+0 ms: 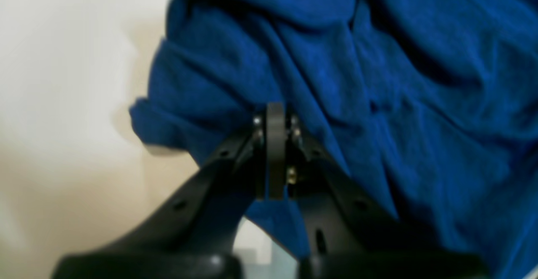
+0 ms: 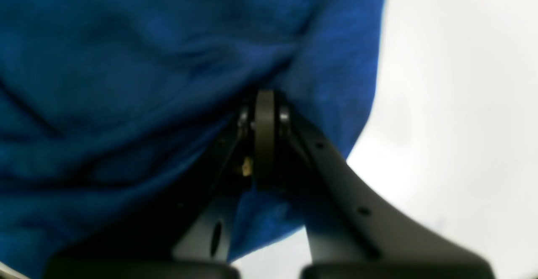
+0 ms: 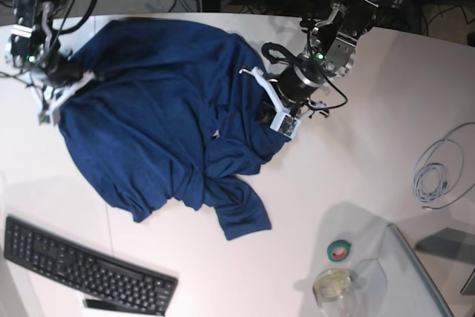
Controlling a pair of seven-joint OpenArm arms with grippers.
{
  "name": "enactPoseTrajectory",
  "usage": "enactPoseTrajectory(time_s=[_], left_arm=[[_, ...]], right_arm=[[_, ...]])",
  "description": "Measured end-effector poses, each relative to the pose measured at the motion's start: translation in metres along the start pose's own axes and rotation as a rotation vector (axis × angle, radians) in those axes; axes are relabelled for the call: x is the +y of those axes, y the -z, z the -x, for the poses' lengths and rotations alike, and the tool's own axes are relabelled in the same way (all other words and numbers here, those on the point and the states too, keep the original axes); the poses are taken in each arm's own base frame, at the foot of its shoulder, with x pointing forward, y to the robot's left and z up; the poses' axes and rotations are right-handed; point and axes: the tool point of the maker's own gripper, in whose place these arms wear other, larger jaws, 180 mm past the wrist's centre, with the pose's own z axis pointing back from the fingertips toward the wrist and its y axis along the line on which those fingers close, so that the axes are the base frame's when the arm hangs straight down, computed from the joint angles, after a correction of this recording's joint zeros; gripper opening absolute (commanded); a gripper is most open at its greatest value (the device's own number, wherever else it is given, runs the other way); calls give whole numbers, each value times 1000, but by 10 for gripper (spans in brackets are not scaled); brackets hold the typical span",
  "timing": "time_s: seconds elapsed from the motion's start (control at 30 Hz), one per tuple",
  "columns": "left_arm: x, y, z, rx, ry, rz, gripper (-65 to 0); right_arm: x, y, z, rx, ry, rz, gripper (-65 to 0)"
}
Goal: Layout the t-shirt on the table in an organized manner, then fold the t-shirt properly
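Base view shows you the t-shirt [image 3: 156, 124] lying crumpled across the upper left half of the white tabletop [image 3: 356, 161], one sleeve trailing toward 5 o'clock and ending well short of the tabletop's near edge. Your right gripper [image 3: 53, 93] sits at the shirt's 9 o'clock edge; your left gripper [image 3: 276, 113] sits at the shirt's 3 o'clock edge, where the fabric bunches into folds. Right wrist view confirms that the right gripper [image 2: 265, 102] has its jaws pressed together on a fold of the t-shirt [image 2: 126, 81], with cloth passing between the fingers and hanging out below them; bare tabletop [image 2: 462, 102] shows at 3 o'clock of the gripper. Left wrist view confirms that the left gripper [image 1: 275, 115] is likewise clamped tight on the t-shirt [image 1: 378, 81], blue cloth visible both beyond the fingertips and beneath the jaws, with bare tabletop [image 1: 63, 81] at 9 o'clock. Both wrist pictures are blurred, so you cannot tell which part of the garment each gripper has caught. Elsewhere on the tabletop you have a black keyboard [image 3: 82, 265] at 7 o'clock of the shirt, a roll of green tape [image 3: 339, 250] and a clear round container [image 3: 332, 284] at 5 o'clock, and a coiled grey cable [image 3: 438, 172] near the right edge, all well apart from the shirt.
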Motion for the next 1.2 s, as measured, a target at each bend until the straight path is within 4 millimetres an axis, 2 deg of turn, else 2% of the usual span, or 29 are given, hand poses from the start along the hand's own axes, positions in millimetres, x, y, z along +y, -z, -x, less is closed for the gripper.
enactPoseTrajectory(time_s=[0.07,0.2,0.27,0.4,0.47,0.53,0.6,0.7,0.73,0.8,0.83,0.9,0.93,0.97,1.03,1.1,1.2], left_arm=[[-1,-5,8,11,0,2,-650],[2,-17,38,80,4,-5,-650],[0,-22,47,94,-3,-1,-650],[-17,-28,48,87,-16,26,-650],[-30,-35,47,77,-30,49,-650],[-41,-41,36,50,-24,74,-650],[-49,-46,7,-30,-20,91,-650],[-54,-58,-39,-157,-8,103,-650],[-53,-62,-49,-191,-5,100,-650],[-40,-71,-50,-195,-8,73,-650],[-23,-76,-44,-181,-15,26,-650],[18,-86,-33,-153,-34,-98,-650],[35,-91,-31,-151,-40,-146,-650],[48,-96,-30,-157,-51,-176,-650],[74,-107,-22,-149,-72,-251,-650],[96,-122,-9,-124,-88,-317,-650],[128,-147,4,-101,-106,-420,-650]], right_arm=[[-10,10,-21,-16,13,11,-647],[-28,23,-45,-11,38,27,-647],[-38,28,-60,-3,48,37,-647],[-54,37,-86,31,73,59,-645],[-55,40,-103,34,90,54,-644],[-47,42,-131,-18,39,29,-647],[-30,38,-161,-74,-106,-36,-648],[-3,30,-179,-107,-240,-93,-648],[0,27,-177,-103,-248,-97,-647],[-1,17,-162,-74,-287,-72,-644],[-1,9,-152,-68,-309,-49,-642],[16,-8,-137,-96,-360,-52,-639],[32,-17,-134,-130,-376,-77,-630],[56,-25,-127,-164,-389,-116,-603],[109,-33,-112,-182,-440,-219,-510],[155,-39,-89,-156,-528,-316,-387],[196,-40,-59,-101,-660,-381,-218]])
